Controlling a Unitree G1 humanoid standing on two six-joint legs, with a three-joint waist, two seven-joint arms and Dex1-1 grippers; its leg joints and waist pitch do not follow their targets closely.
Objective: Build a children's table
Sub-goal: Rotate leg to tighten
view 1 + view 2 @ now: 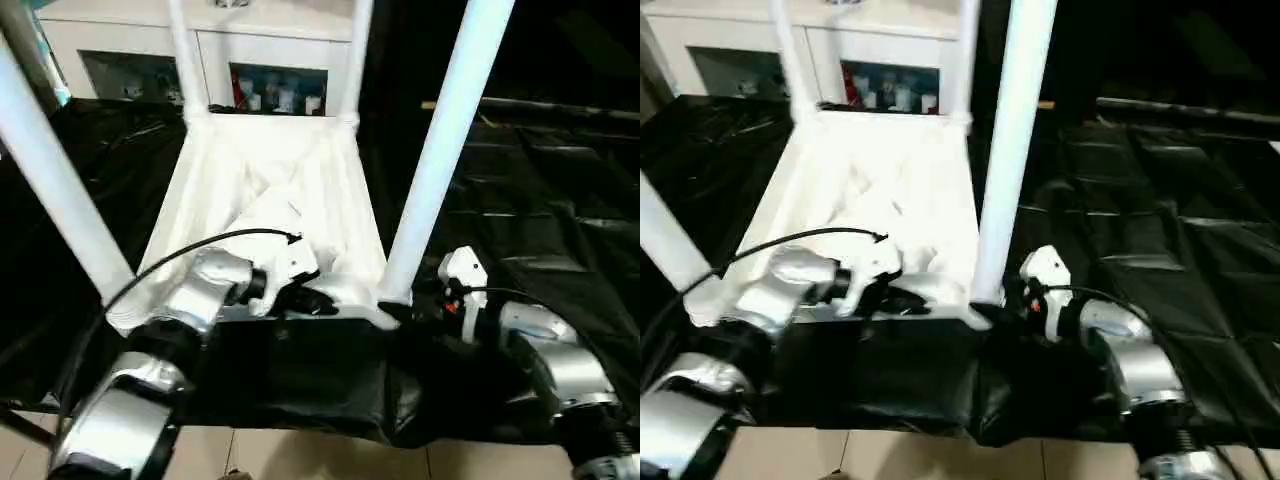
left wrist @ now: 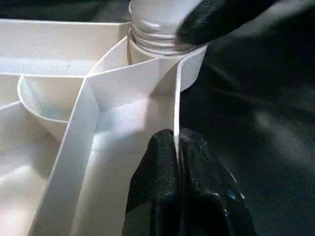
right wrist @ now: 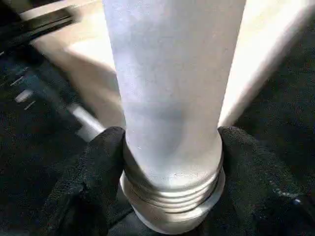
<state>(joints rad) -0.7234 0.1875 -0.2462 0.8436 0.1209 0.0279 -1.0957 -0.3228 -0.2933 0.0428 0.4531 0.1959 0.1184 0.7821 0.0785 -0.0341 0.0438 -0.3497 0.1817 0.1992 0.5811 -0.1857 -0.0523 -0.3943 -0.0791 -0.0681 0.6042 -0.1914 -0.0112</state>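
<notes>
Tabletop (image 1: pixel 265 215) lies upside down on black sheet (image 1: pixel 540 230), ribbed underside up, w/ white cabinet (image 1: pixel 250 60) beyond its far end. All four legs stand up from the corner sockets: two far ones (image 1: pixel 183 60) (image 1: pixel 357 55) well beyond both grippers, near-left leg (image 1: pixel 45 165) out to the left of the left gripper, near-right leg (image 1: pixel 445 150) right at the right gripper.

Left gripper (image 2: pixel 177 147): fingers pressed together, pinching the thin outer wall of the tabletop edge, just short of the near-right corner socket (image 2: pixel 167 64), which sits straight ahead of its tips. Looks like a steadying hold.

Right gripper (image 3: pixel 172 162): fingers set on either side of the near-right leg's threaded base, touching or v. nearly so; leg fills the gap btwn them, just above the socket. Reads as a grip on the leg, though how firm I can't tell.

Progress, my read: late stage. All 4 legs in place; three look seated. Fourth shows thread rings above the socket rim in both wrist views, so prob. not fully screwed down. Left to do: finish tightening that leg, let go, then flip the table upright.
</notes>
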